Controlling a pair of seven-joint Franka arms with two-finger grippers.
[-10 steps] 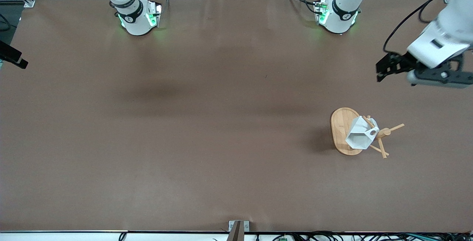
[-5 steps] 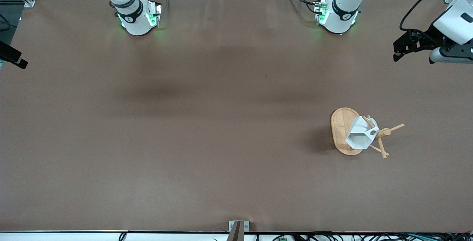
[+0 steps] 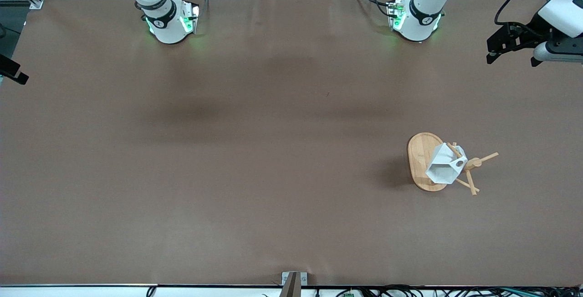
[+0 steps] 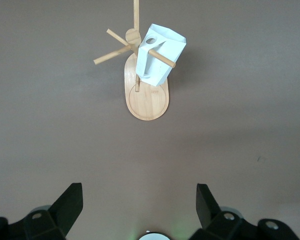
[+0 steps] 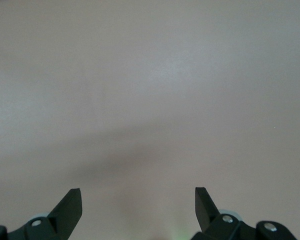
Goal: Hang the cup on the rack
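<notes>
Now the left pincer (image 3: 494,52), fingers wide, has risen further toward the frame's upper right. Lower right, the cup (image 3: 445,165) hangs on the rack (image 3: 421,160). Right pincer (image 5: 138,205) waits, spread wide, over bare desk (image 3: 227,151).

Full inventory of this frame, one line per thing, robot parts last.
cup: 1, white, hung by its handle on a peg of the rack.
rack: 1, light bamboo, on the table toward the left arm's end, nearer the front camera than the bases.
table: 1, brown cover.
left gripper: 1, black, open, high over bare table at the left arm's end.
right gripper: 1, black, open, over bare table.
</notes>
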